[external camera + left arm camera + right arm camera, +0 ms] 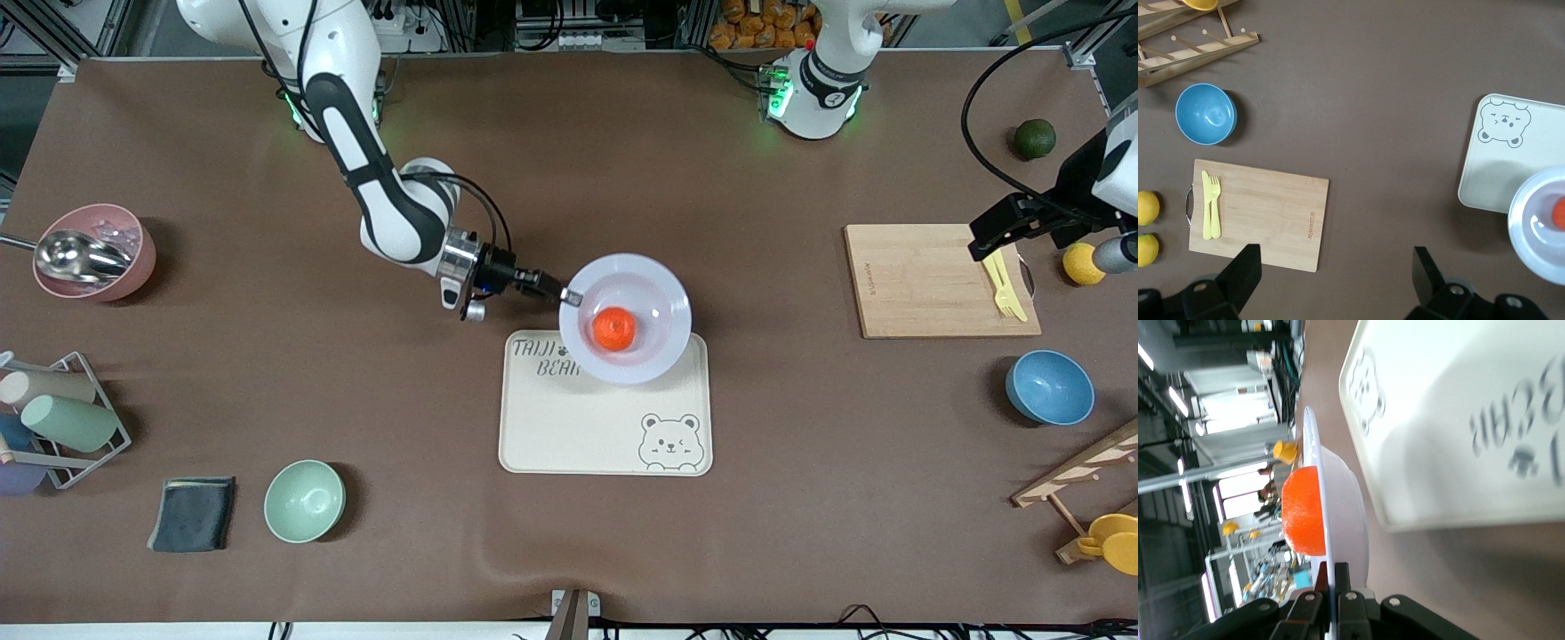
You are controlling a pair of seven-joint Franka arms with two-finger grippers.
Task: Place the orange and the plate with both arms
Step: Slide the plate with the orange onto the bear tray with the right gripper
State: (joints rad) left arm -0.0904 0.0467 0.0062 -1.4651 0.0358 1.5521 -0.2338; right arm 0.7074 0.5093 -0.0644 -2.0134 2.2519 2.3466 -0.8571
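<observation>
The white plate (653, 284) carries the orange (614, 328) in its middle. My right gripper (570, 296) is shut on the plate's rim at the right arm's side. It holds the plate well above the edge of the cream bear-print tray (605, 427) that is nearest the robots. The right wrist view shows the fingers (1336, 577) clamping the rim edge-on, with the orange (1303, 510) on the plate (1345, 513) and the tray (1451, 420) below. My left gripper (996, 233) is open and empty, high over the wooden cutting board (933, 280). Its view (1336, 260) shows the plate (1531, 227) at the edge.
Yellow cutlery (1005, 289) lies on the board, with a lemon (1082, 263) and a dark green fruit (1034, 139) near it. A blue bowl (1049, 387) and a wooden rack (1080, 480) are nearer the camera. A pink bowl (93, 253), cup rack (62, 418), cloth (191, 514) and green bowl (304, 500) stand at the right arm's end.
</observation>
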